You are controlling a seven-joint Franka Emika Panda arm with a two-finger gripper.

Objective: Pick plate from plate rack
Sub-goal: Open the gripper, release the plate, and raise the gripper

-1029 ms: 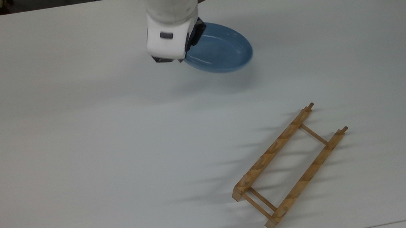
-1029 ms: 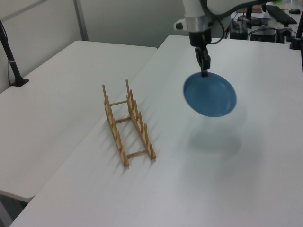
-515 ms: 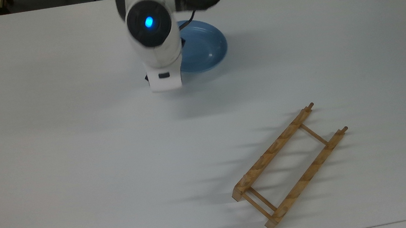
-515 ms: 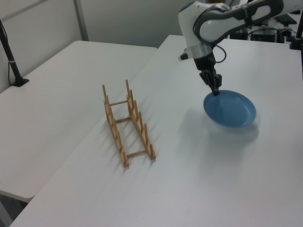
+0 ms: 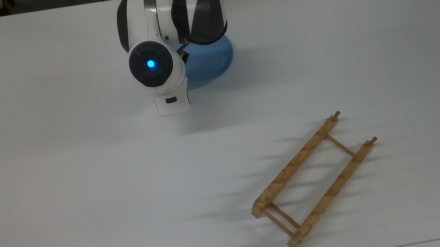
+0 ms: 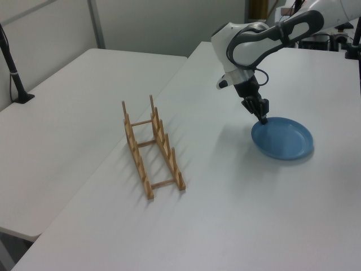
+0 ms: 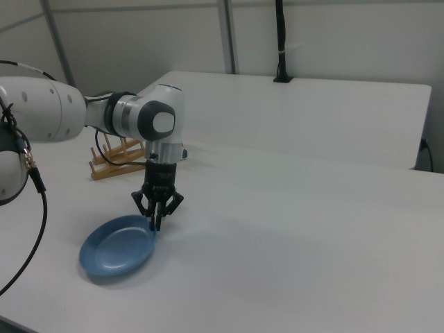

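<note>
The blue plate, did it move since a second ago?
Yes. In the left view the plate has gone down and toward the left view's right, farther from the rack, which stayed put. It now lies nearly flat on the table, gripper on its rim.

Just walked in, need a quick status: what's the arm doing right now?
The Panda arm's gripper is pinching the rim of the blue plate, fingers shut on its edge. The plate sits low, flat or nearly flat on the white table, well away from the wooden plate rack. The rack stands with nothing in its slots. So the plate is already out of the rack and looks about to be released on the table.
</note>
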